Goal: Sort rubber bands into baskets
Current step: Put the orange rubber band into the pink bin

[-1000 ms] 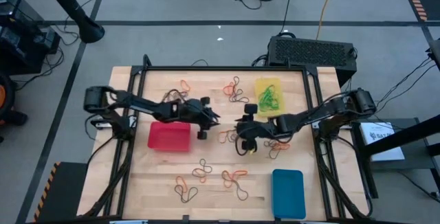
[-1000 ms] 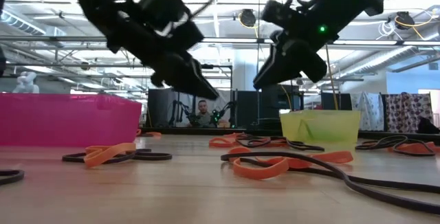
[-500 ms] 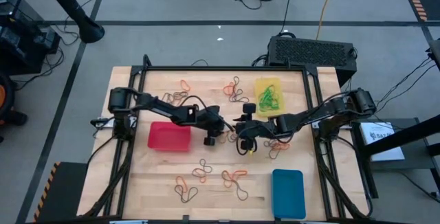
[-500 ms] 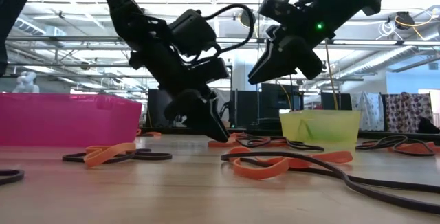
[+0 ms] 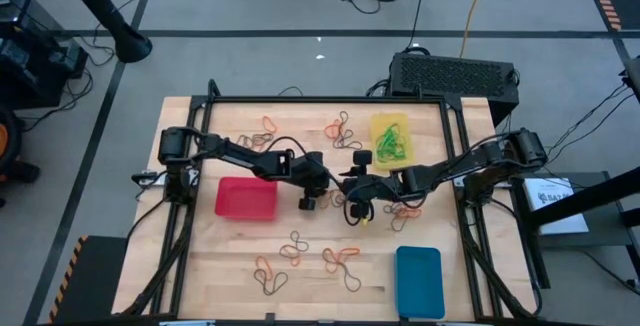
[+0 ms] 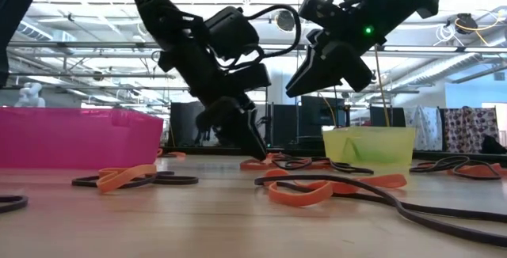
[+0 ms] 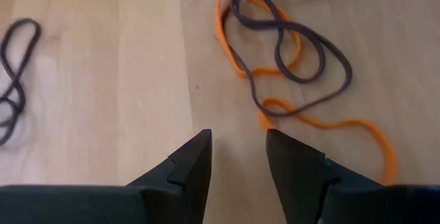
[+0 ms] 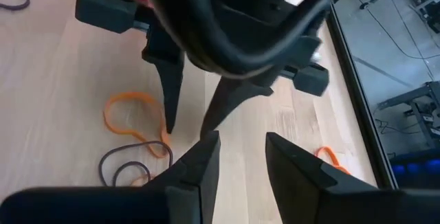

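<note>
Rubber bands in orange and dark brown lie in loose clusters on the wooden table (image 5: 300,226). One tangle of an orange and a dark band (image 7: 289,59) lies just ahead of my left gripper (image 7: 237,148). That gripper is open and points steeply down at mid-table, its tips low over bare wood (image 6: 255,149). My right gripper (image 8: 237,152) is open too. It hangs higher (image 6: 305,80), facing the left one from the right. The red basket (image 5: 246,198), the yellow basket (image 5: 391,126) with green bands (image 5: 388,148) and the blue basket (image 5: 419,281) rest flat on the table.
More band clusters (image 5: 402,212) lie at the far side (image 5: 340,131), near the front edge (image 5: 300,254) and under the right arm. A black metal frame (image 5: 200,166) borders the table. A dark case (image 5: 455,74) stands behind the far edge.
My left gripper has gone toward the table's right, away from the red basket, and has come down close to the tabletop, tipping to point more steeply down. Its fingers have stayed open.
</note>
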Motion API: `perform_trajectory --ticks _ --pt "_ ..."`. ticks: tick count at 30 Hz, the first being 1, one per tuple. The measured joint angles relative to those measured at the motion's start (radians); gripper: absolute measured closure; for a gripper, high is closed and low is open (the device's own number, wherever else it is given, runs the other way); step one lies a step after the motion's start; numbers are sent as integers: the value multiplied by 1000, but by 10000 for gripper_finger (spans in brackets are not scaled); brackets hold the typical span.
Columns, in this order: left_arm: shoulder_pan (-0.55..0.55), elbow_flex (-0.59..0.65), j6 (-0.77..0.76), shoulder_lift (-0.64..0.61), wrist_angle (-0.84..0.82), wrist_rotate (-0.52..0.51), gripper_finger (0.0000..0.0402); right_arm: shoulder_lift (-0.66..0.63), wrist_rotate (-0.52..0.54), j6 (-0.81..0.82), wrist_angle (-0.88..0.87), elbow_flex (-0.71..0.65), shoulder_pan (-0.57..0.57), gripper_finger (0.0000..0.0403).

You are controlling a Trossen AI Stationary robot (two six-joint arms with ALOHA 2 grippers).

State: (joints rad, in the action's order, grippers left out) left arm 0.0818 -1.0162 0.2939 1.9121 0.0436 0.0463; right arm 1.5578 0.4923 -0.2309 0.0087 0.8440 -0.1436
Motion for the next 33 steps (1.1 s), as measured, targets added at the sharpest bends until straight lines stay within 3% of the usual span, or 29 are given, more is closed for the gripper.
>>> perform_trajectory --ticks 22,28,33 --pt "-19 -19 -31 -47 -99 31 253 0 -32 10 32 -27 11 291" --pt "-41 -17 -51 -71 -106 84 253 1 -97 46 19 -28 14 291" --pt "-47 -5 -58 -71 -103 51 253 1 -105 51 14 -28 15 291"
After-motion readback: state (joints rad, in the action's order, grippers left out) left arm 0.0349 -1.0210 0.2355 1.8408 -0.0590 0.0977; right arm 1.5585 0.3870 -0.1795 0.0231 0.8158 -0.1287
